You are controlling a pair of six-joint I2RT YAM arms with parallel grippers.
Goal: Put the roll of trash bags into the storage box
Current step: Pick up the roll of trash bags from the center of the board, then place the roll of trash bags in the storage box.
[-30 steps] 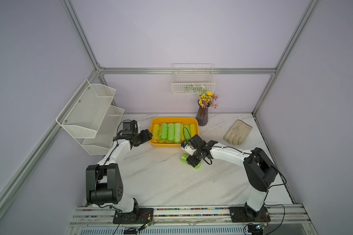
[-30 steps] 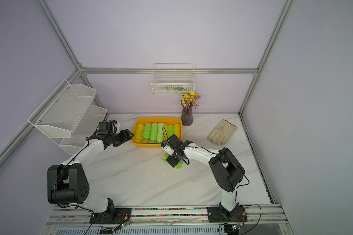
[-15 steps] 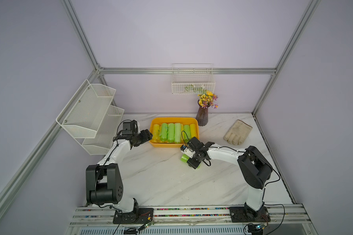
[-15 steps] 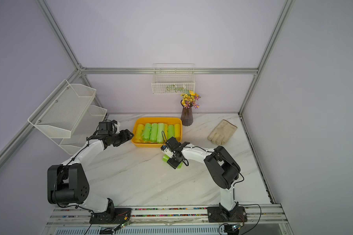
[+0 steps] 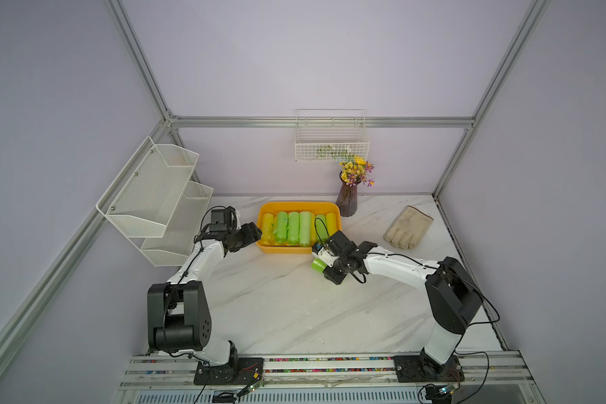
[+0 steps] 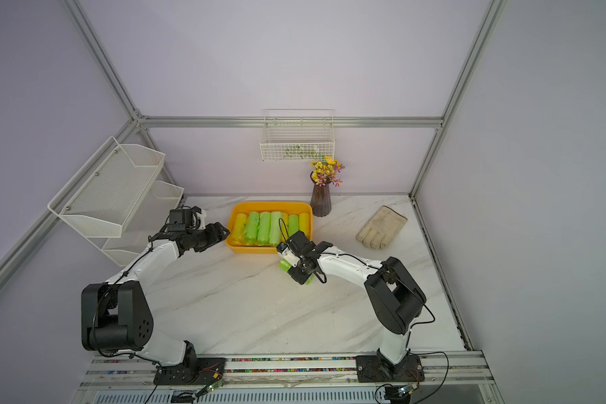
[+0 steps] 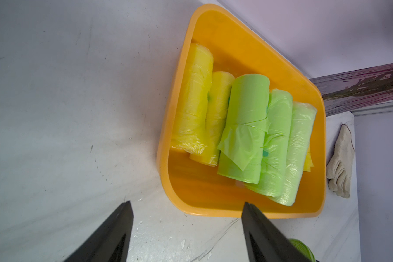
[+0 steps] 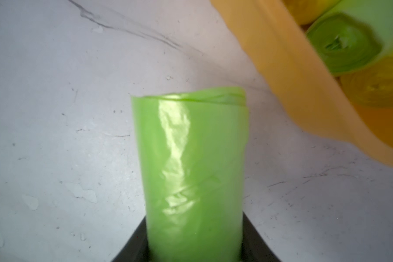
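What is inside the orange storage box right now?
Yellow and green rolls of trash bags lie side by side in the storage box. The floor under them is covered, so whether anything lies beneath cannot be seen.

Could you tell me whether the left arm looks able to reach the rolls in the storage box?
Probably yes: the left gripper stands open beside a corner of the storage box, with nothing between it and the rolls; the right gripper, holding a green roll, is at the other end.

Rolls [image 5: 293,228] in storage box [image 5: 298,205]; vase [image 5: 347,200] perhaps against its right rear corner
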